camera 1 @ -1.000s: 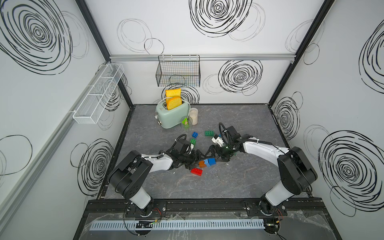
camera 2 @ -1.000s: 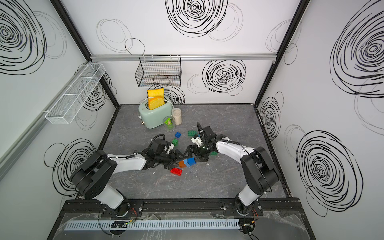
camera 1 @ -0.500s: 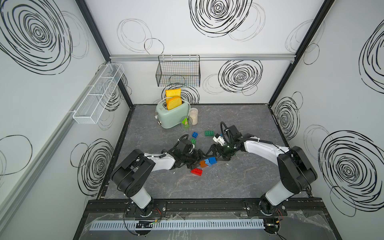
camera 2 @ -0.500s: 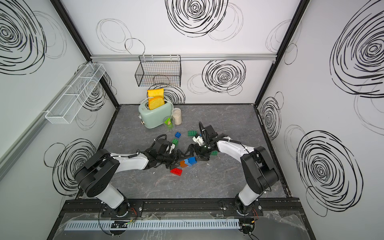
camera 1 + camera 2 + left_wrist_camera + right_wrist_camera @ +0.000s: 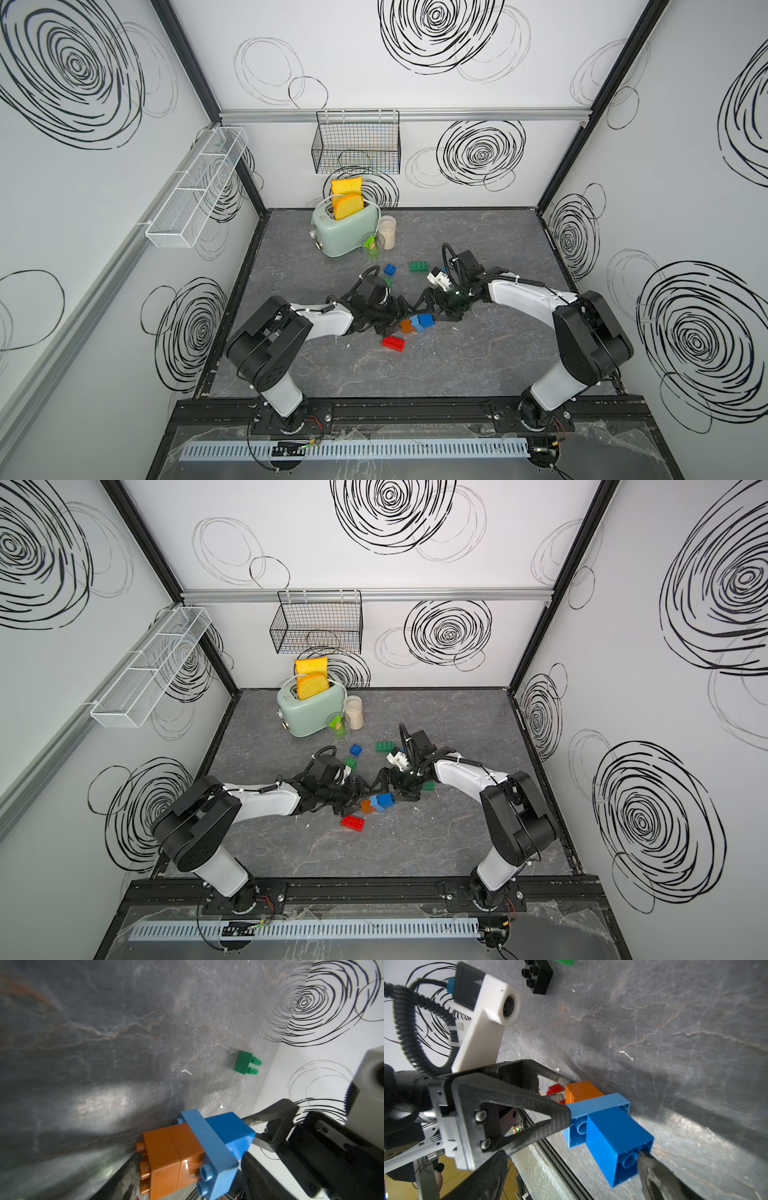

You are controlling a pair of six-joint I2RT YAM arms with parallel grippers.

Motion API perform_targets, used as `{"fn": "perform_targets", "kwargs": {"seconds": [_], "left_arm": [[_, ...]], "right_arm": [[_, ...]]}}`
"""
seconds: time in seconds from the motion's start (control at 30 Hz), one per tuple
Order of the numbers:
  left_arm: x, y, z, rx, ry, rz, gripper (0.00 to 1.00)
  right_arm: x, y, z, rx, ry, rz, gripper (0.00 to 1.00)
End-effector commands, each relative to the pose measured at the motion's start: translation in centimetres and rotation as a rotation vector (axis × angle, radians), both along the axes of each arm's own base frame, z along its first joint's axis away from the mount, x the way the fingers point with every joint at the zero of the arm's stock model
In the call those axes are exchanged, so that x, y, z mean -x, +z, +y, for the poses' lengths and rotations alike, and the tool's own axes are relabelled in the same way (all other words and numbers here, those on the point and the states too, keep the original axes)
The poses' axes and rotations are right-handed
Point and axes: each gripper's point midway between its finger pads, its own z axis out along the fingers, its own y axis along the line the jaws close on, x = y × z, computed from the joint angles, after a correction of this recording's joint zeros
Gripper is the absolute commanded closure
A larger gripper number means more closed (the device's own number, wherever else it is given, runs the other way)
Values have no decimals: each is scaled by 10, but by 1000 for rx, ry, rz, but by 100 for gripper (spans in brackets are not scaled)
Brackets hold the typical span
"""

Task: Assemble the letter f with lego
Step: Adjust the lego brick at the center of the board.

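White enclosure walls, scrawled with black spirals, surrounded a scuffed, dark grey marbled tabletop. A mint-green toaster with two bread slices stood at its rear. Well in front of the toaster, low over the tabletop, the left gripper was clamped on a partly built lego assembly. It comprised two stacked orange bricks, a thin light-blue oblong brick set crosswise on them, and a blue square brick at the end. The right gripper stood wide open, its jaws straddling the blue brick's free end without a visible squeeze. By appearance only a stem and one crossbar existed; the second bar of the f was yet to be added. Loose pieces: a green oblong brick and a small blue brick nearer the toaster, a red oblong brick farther from it than the assembly, and a black brick.
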Motion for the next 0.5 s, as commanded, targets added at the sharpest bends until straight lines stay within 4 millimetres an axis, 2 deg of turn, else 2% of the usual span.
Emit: {"fn": "perform_targets", "kwargs": {"seconds": [0.0,0.3,0.47], "left_arm": [[-20,50,-27,128,-46,-161,23],[-30,64,-11,106,-50,-222,20],[-36,71,6,81,-42,-255,19]], "right_arm": [[2,2,1,23,30,-29,3],[-18,11,-18,190,-11,-155,3],[-19,19,-15,266,2,-203,3]]}}
